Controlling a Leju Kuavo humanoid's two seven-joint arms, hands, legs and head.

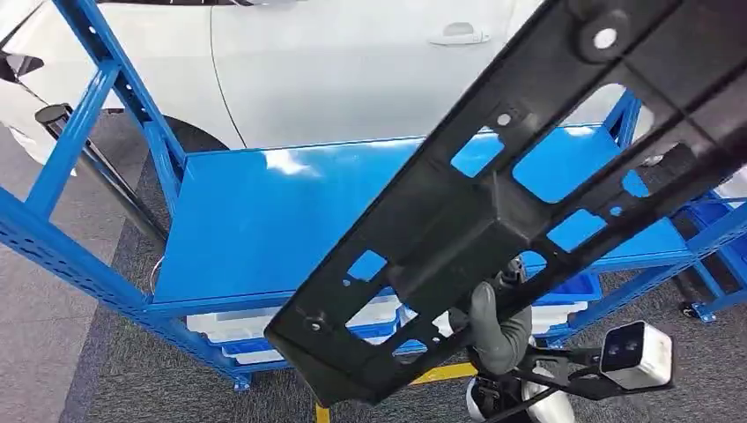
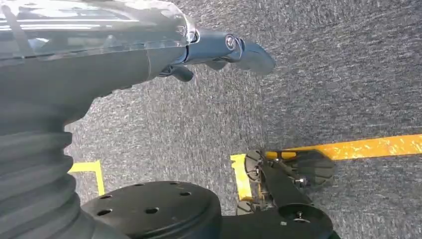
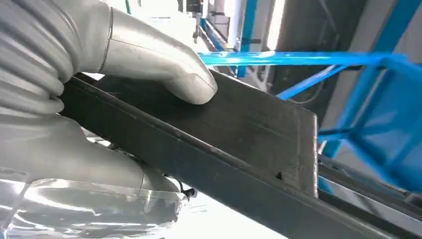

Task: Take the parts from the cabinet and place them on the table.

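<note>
A long black plastic part (image 1: 458, 231) with several cut-out openings slants across the head view, from low centre up to the top right. My right hand (image 1: 495, 328) grips it from underneath near its lower end. In the right wrist view the thumb (image 3: 189, 84) presses on the part's flat black face (image 3: 239, 124), and the other fingers are hidden behind it. The part hangs in front of the blue cabinet's bare shelf (image 1: 264, 211). My left hand (image 2: 219, 47) hangs over the grey carpet, holding nothing, thumb stretched out.
The blue cabinet's slanted posts (image 1: 79, 123) stand at the left. White bins (image 1: 233, 328) sit on the level below the shelf. A white car (image 1: 352, 62) stands behind the cabinet. Yellow tape (image 2: 358, 147) marks the carpet.
</note>
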